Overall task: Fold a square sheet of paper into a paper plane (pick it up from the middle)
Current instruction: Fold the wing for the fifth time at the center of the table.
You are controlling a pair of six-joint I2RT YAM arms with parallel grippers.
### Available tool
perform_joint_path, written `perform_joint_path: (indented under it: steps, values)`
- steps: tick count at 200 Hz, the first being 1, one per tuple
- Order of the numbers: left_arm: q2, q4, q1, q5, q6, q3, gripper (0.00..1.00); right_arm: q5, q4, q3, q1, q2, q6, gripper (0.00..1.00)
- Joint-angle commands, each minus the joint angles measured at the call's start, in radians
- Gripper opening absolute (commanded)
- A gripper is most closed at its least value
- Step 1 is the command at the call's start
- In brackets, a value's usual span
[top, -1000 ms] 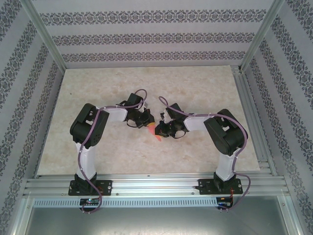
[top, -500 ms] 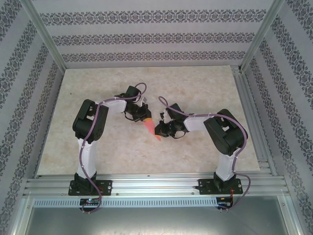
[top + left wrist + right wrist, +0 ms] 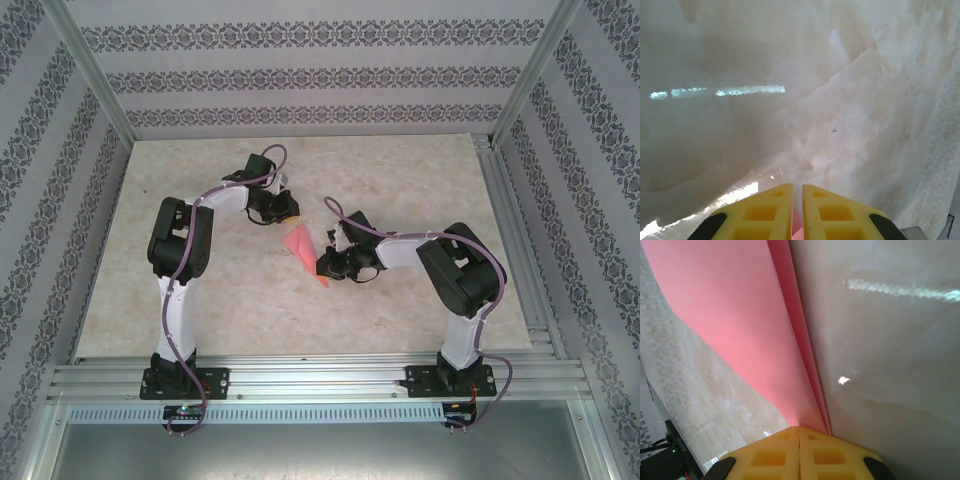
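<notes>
Nearest to the arm bases, the right gripper (image 3: pixel 324 266) is closed tight on the lower end of the paper plane (image 3: pixel 300 245). In the right wrist view its yellow fingers (image 3: pixel 770 455) meet with no gap, and the pink-red layers come out from between them and run away as a long folded edge with a wide flap on one side. The paper is already narrow and pointed, so it is more a dart than a square sheet. It sits near the middle of the desk (image 3: pixel 420 170), between the two grippers. I cannot tell if its far end rests on the desk or hangs just above it. A little farther, the left gripper (image 3: pixel 284 214) stands apart from the paper and holds nothing. In the left wrist view its fingers are parted only by a thin slit and they look at bare desk. I judge that the folding is almost finished and that the step in hand is the shaping of the last creases. The next move probably calls for the left gripper to open more and come to the free flap from the side, while the right gripper keeps the keel steady, because thin paper bends or slips easily.
</notes>
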Motion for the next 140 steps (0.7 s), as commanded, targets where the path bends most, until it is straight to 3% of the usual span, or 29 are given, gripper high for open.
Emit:
perform_joint_path:
  steps: [1, 60, 114, 140]
  values:
    - [-0.125, 0.03, 0.003, 0.045, -0.041, -0.043, 0.17, 0.082, -0.142, -0.029, 0.03, 0.069, -0.026, 0.08]
    - [-0.275, 0.276, -0.082, 0.224, -0.257, -0.292, 0.14, 0.085, -0.127, -0.028, 0.031, 0.065, -0.019, 0.08]
    - [-0.23, 0.436, -0.141, 0.169, -0.39, -0.425, 0.09, 0.082, -0.111, -0.026, 0.032, 0.074, -0.014, 0.09]
    - [-0.195, 0.429, -0.15, 0.161, -0.382, -0.423, 0.09, 0.083, -0.108, -0.032, 0.032, 0.07, -0.012, 0.09]
